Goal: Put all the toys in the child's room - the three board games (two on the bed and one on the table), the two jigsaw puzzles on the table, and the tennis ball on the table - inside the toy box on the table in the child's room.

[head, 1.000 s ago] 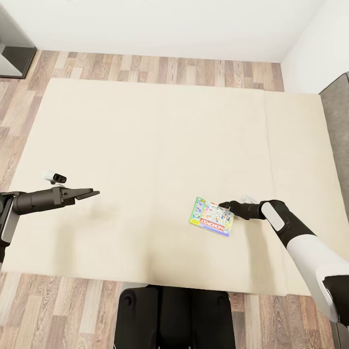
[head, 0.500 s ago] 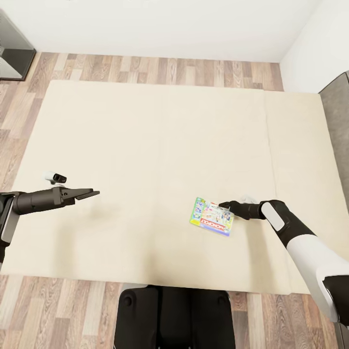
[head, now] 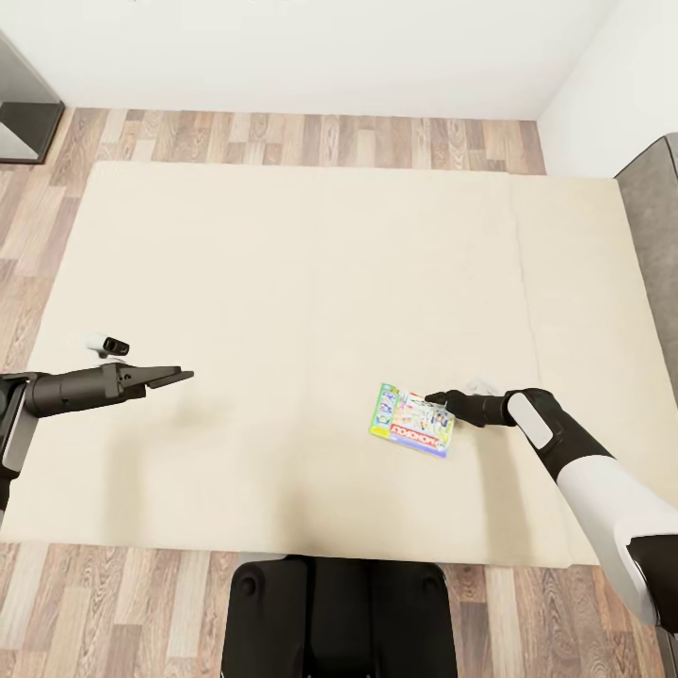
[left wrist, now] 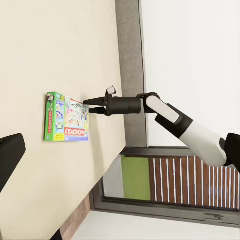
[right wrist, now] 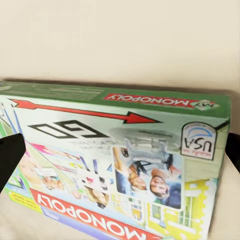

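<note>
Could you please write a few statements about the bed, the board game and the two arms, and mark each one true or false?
1. A Monopoly board game lies flat on the bed. True.
2. The right tool is at the edge of the board game. True.
3. The left tool is gripping the board game. False: it is over bare mattress, well away from the box, with nothing in it.
4. A tennis ball lies on the mattress next to the box. False: the board game is the one toy on the bed.
5. Wood-plank floor shows beyond the far side of the bed. True.
</note>
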### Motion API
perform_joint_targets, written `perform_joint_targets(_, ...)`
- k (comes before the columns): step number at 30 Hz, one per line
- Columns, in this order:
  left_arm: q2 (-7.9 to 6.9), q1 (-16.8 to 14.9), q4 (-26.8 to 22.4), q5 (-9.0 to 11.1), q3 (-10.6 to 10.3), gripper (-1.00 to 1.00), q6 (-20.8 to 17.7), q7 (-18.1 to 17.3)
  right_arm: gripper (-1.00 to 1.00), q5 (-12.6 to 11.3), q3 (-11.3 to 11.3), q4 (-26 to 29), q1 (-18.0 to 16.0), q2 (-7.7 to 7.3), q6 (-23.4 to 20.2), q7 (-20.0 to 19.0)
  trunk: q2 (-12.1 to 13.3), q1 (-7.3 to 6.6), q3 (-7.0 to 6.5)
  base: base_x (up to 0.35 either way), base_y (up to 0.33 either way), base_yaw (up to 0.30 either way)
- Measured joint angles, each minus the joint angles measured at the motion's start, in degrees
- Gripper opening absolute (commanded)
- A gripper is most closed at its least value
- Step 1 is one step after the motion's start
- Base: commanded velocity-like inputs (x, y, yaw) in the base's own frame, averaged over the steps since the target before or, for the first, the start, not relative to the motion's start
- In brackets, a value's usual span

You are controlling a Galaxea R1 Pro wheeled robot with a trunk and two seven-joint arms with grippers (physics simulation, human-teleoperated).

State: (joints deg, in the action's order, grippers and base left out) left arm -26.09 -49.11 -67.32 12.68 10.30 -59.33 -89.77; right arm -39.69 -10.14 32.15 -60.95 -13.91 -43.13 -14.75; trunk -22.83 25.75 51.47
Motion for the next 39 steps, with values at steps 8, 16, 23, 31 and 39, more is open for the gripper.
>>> perform_joint_targets(8, 0.00, 0.00, -0.01, -0.05, 0.00, 1.00, 0.00, 0.00, 1.00, 0.00, -0.01, -0.01, -0.02, 0.00, 0.02, -0.02, 0.00, 0.00, 0.00, 0.000, 0.087, -0.001)
perform_joint_targets(16, 0.00, 0.00, -0.01, -0.08, 0.00, 1.00, 0.00, 0.00, 1.00, 0.02, -0.01, -0.01, -0.02, 0.00, 0.00, -0.04, 0.00, 0.00, 0.00, 0.000, 0.068, 0.000)
perform_joint_targets(23, 0.00, 0.00, 0.00, -0.03, 0.00, 1.00, 0.00, 0.00, 1.00, 0.01, -0.06, 0.00, 0.02, 0.00, 0.03, 0.00, 0.00, 0.00, 0.00, 0.000, 0.052, 0.000)
perform_joint_targets(31, 0.00, 0.00, -0.01, -0.01, 0.03, 1.00, 0.00, 0.00, 1.00, 0.00, -0.11, 0.00, 0.02, 0.00, 0.06, -0.02, 0.00, 0.00, 0.00, 0.000, 0.091, -0.003)
perform_joint_targets(39, 0.00, 0.00, -0.01, -0.01, 0.07, 1.00, 0.00, 0.00, 1.00, 0.07, -0.25, 0.00, 0.07, 0.00, 0.06, -0.05, 0.00, 0.00, -0.06, 0.000, 0.077, -0.026)
